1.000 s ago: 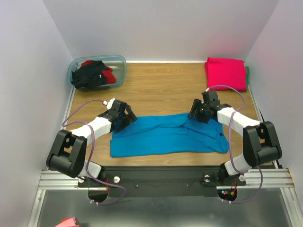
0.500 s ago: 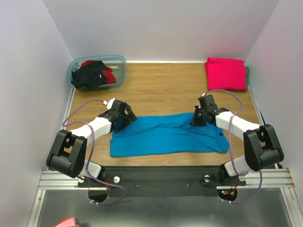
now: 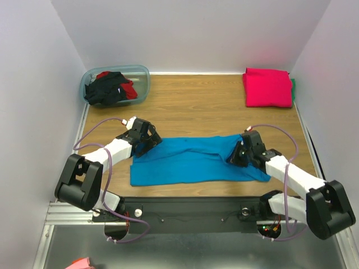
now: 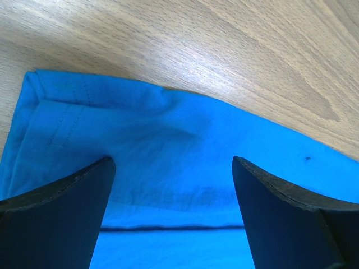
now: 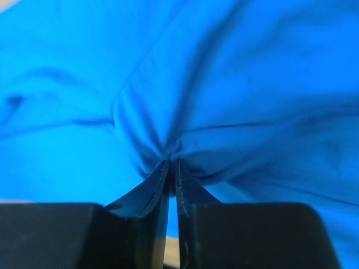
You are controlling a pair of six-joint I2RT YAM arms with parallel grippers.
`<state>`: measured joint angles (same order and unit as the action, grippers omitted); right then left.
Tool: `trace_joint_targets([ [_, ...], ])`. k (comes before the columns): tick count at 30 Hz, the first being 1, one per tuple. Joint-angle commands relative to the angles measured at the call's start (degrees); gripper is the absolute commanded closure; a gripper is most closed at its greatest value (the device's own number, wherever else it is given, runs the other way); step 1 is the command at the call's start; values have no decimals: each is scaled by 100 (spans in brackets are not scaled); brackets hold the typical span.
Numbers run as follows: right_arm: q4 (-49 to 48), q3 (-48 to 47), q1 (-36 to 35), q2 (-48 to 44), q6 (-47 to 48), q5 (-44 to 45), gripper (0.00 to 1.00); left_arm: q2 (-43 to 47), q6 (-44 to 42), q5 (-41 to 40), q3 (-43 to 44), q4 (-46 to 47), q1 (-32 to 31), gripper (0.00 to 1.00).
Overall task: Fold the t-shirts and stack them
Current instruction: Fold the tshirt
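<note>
Turquoise-blue t-shirt (image 3: 190, 162) — seemingly its right end — bunched inside right gripper (image 5: 173, 168).

turquoise shirt (image 3: 190, 162) part-folded, pink shirt (image 3: 268, 88) folded

Matt soft cloth turquoise-blue t-shirt (image 3: 185, 163), smooth wood-grain table (image 3: 193, 109), translucent blue-grey plastic tub (image 3: 141, 89), matt cloth magenta-pink t-shirt (image 3: 267, 88)

turquoise-blue t-shirt (image 3: 188, 163) part-folded | left pincer (image 3: 148, 143) at its corner | right pincer (image 3: 236, 157) on it
</note>
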<state>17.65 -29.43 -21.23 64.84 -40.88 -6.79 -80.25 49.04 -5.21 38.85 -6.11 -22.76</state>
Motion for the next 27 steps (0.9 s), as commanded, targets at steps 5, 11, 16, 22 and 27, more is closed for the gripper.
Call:
trace_joint_targets([
  [5, -16, 561, -223, -1322, -606, -1095, 72, -35, -17, -331, -141, -602, 44, 2],
  [11, 537, 71, -223, -1536, -272, -465, 15, -35, -26, -340, -106, -655, 53, 2],
  [16, 661, -510, -223, -922, -148, 413, 4, -26, -61, -384, -71, -725, 44, 2],
  [22, 828, -1029, -188, 308, -324, 1758, 0, 9, 70, -175, -167, -699, 53, 2],
  [27, 662, -1380, -179, 1863, -333, 2084, 0, 167, 264, -24, -378, -611, 35, 2],
])
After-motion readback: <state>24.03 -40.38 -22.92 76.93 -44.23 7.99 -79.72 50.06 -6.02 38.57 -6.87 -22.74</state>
